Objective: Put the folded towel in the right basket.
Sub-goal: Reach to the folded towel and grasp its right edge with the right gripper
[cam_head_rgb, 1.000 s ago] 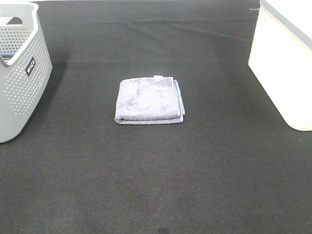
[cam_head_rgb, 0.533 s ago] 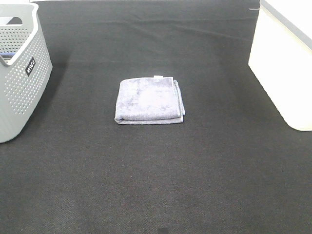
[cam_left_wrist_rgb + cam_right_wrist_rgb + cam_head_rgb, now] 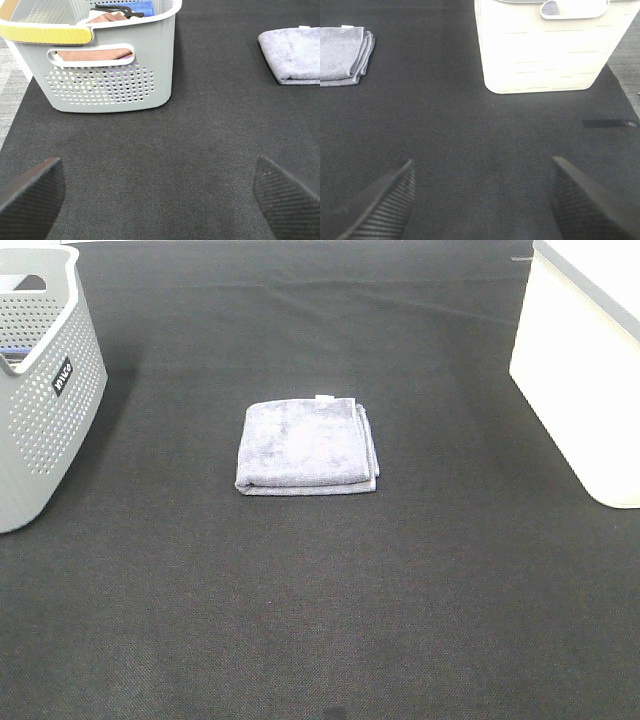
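A folded lavender-grey towel (image 3: pixel 306 447) lies flat in the middle of the black mat. It also shows in the left wrist view (image 3: pixel 295 54) and in the right wrist view (image 3: pixel 342 58). The right basket (image 3: pixel 585 365), cream-white, stands at the right edge; the right wrist view shows its wall (image 3: pixel 545 55). Neither arm shows in the exterior high view. My left gripper (image 3: pixel 159 192) is open and empty above bare mat, short of the grey basket. My right gripper (image 3: pixel 481 200) is open and empty above bare mat, short of the white basket.
A grey perforated basket (image 3: pixel 40 390) stands at the left edge; in the left wrist view it (image 3: pixel 107 75) holds brown and blue cloths. The black mat (image 3: pixel 320 590) covers most of the table. A strip of dark tape (image 3: pixel 610 123) lies on the mat near the white basket.
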Controlling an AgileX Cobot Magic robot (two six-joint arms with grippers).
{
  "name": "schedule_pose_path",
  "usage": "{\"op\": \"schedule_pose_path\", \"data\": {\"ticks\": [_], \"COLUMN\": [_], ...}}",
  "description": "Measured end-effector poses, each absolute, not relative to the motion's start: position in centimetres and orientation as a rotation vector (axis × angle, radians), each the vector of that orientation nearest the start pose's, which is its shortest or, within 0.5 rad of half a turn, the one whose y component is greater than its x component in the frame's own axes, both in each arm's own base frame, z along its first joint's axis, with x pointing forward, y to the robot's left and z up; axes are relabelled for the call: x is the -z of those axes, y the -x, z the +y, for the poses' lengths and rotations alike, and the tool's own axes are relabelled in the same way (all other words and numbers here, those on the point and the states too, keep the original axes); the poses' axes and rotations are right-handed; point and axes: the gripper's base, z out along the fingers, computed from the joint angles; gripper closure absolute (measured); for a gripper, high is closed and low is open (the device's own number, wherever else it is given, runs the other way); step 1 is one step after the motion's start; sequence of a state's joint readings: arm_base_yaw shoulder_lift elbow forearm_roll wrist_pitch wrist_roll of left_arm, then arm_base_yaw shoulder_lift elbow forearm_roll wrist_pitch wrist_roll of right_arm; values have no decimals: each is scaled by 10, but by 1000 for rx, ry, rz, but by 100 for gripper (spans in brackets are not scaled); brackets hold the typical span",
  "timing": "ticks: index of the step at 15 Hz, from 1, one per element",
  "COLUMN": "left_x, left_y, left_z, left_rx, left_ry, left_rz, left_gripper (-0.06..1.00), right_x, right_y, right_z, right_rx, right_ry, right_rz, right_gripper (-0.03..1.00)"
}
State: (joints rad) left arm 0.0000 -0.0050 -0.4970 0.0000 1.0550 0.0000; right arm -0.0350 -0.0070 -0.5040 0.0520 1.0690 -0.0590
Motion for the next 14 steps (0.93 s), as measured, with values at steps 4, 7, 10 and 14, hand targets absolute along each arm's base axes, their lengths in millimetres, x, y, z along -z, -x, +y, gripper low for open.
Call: {"op": "schedule_pose_path", "data": {"ticks": [4,7,10,14], "left_x": [-277,-277,-277,-277], "left_y": [5,5,5,5], "left_z": [0,0,0,0], "left_rx": [0,0,0,0], "left_ry": [0,0,0,0], "left_rz": [2037,2037,2037,2037], "left_gripper": [-3,-3,-3,-3], "right_x": [-278,-278,-278,-278], "right_y": [7,7,7,7], "right_z": [4,4,4,4], "right_rx": [-3,-3,-3,-3], "right_ry": [27,27,27,27], "right_rz": [2040,2040,2040,2040], "right_gripper": [27,27,27,27]}}
